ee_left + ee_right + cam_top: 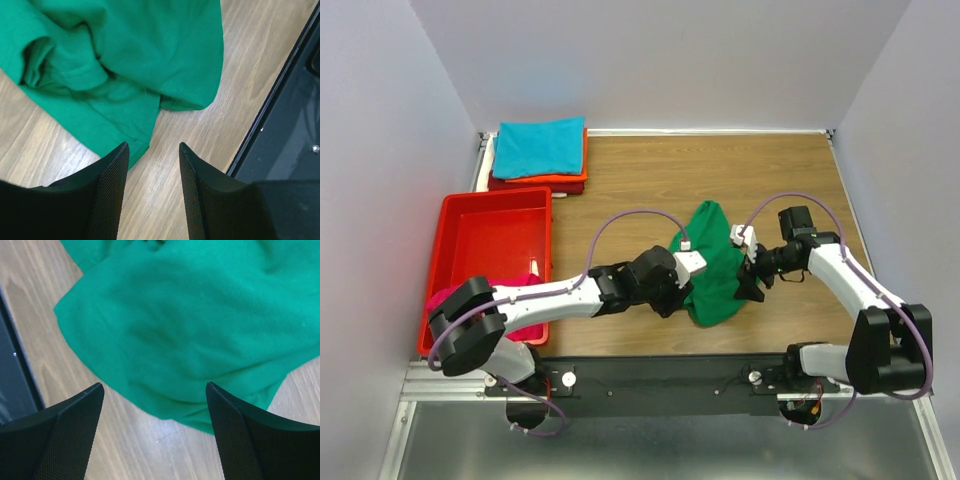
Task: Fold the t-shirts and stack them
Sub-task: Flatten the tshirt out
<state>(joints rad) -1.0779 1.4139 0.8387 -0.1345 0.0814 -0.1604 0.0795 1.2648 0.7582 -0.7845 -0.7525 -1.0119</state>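
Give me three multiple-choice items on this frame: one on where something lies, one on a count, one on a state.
1. The green shirt lies: A draped over an arm; B on the table between the left hand and the right hand; C hanging off the edge.
2. Shirts in the far-left stack: A one; B five; C three.
3. The right hand is: A open and empty; B shut on cloth; C out of view.
Key: 1 B, it sits crumpled on the wood between the arms. 2 C, teal, orange and dark red layers show. 3 A, its jaws stand apart over the shirt, gripping nothing.
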